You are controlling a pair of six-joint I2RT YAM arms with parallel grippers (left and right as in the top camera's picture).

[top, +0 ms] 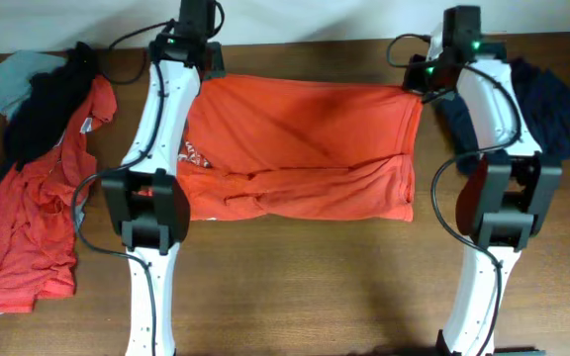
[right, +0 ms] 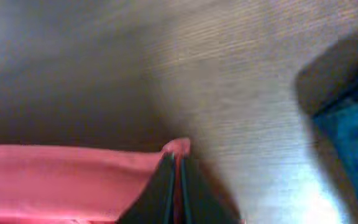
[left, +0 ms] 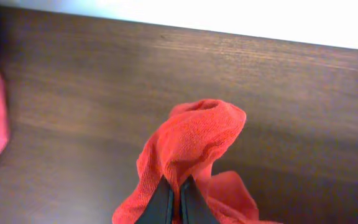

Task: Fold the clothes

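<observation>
The left gripper (left: 179, 190) and right gripper (right: 174, 163) each clamped tight on a far corner of the orange-red T-shirt (top: 305, 129), spread across the wooden desk (top: 295, 287) beside heaped clothes (top: 38, 198).

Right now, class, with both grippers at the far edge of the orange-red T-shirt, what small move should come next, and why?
Probably lift both corners together, a little, toward the near edge. The left gripper and right gripper are each shut on a far corner of the T-shirt, which lies spread across the table, ready to fold over.
</observation>
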